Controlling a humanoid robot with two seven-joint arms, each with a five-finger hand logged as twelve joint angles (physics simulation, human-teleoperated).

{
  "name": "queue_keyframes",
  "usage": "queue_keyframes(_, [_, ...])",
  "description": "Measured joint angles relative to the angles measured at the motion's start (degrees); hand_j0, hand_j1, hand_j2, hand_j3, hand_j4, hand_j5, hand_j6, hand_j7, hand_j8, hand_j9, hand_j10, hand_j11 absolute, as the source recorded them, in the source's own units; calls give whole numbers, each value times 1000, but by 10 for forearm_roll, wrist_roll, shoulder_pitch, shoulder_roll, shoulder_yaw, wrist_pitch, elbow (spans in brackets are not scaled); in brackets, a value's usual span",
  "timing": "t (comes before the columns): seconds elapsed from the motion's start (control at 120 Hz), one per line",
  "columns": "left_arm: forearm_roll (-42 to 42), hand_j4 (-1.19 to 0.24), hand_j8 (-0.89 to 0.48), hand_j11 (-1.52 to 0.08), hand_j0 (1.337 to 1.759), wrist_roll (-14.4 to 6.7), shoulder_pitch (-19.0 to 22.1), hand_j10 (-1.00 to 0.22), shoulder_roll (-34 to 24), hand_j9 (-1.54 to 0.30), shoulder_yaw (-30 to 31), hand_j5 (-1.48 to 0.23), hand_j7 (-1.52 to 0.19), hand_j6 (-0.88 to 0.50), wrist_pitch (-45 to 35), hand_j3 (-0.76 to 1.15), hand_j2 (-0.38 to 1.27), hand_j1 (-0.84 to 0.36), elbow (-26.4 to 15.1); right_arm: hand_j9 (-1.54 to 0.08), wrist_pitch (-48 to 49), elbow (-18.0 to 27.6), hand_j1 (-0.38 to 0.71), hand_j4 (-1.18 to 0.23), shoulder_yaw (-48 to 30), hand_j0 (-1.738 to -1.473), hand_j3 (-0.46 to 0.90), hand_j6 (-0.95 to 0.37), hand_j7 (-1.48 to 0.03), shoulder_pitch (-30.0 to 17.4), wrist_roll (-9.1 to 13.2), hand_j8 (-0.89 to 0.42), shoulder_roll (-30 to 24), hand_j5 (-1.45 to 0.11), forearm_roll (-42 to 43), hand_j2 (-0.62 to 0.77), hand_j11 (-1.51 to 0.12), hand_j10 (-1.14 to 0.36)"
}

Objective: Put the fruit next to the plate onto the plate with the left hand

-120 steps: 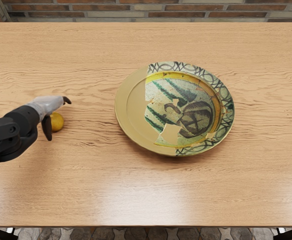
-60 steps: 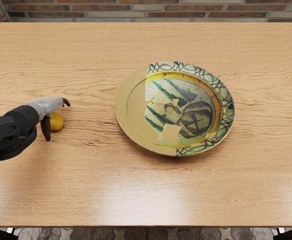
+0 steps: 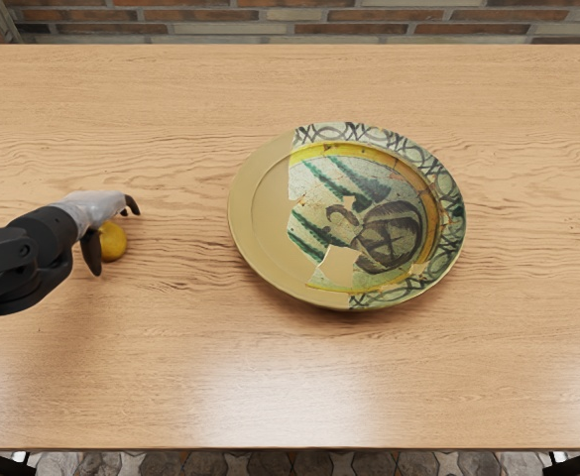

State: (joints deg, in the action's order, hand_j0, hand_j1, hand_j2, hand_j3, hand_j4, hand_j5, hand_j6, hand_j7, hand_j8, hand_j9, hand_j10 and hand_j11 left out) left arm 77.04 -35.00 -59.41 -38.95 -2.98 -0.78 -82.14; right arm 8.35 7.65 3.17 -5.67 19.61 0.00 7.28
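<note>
left hand (image 3: pixel 96 214) hovered, fingers (image 3: pixel 91 254) spread and gripping nothing; small round fruit (image 3: pixel 115 241) looked light, firm, roll-prone, best cupped around its sides.

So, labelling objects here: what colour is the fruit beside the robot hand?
Yellow-orange fruit, clearest in the head view.

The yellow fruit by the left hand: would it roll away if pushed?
Probably: the yellow fruit looks round and sits on a flat, smooth table. Being small, it seems light, so the fingers might nudge it aside.
</note>
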Motion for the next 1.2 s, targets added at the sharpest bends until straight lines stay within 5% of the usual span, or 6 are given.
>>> queue_keyframes(0.858, [2, -485, -485, -625, 1658, 0, 7, -484, -31, -625, 1, -625, -626, -461, -4, 0, 105, -222, -29, 0, 0, 0, -349, 0, 1, -1658, 0, 0, 0, 0, 0, 0, 0, 0, 0, 0, 0, 0])
queue_keyframes(1.2, [4, -521, -486, -710, 1654, -1, 8, -542, -24, -714, 1, -698, -711, -414, -3, 0, 141, -246, -28, 0, 0, 0, -349, 0, 0, -1658, 0, 0, 0, 0, 0, 0, 0, 0, 0, 0, 0, 0])
